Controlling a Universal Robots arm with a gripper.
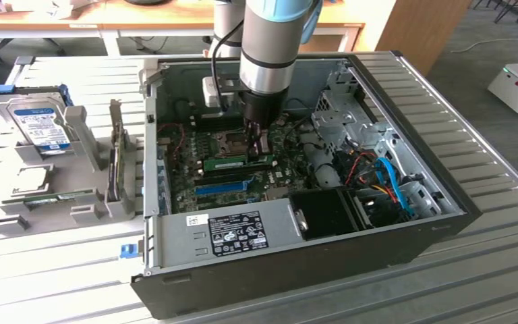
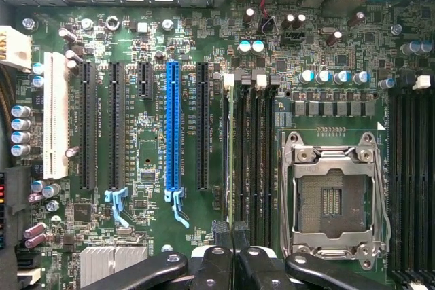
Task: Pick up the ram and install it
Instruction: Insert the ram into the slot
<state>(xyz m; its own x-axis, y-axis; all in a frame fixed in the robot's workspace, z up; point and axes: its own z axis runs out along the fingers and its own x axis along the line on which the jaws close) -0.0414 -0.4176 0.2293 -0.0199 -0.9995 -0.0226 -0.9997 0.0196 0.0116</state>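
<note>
Green and seen edge-on, the ram (image 2: 232, 147) stands in a black memory slot near the middle of the motherboard (image 2: 146, 161), between the blue slot (image 2: 172, 127) and the CPU socket (image 2: 333, 198). The gripper (image 2: 233, 230) has its fingers (image 2: 219, 234) closed almost fully, pinching the stick's thin top edge partway along. Doing this well, I judge, means holding the stick upright, square to the slot, and pressing evenly so neither end rides high. The fingers hide one end's latch, and whether the stick is fully seated is hard to make out.
</note>
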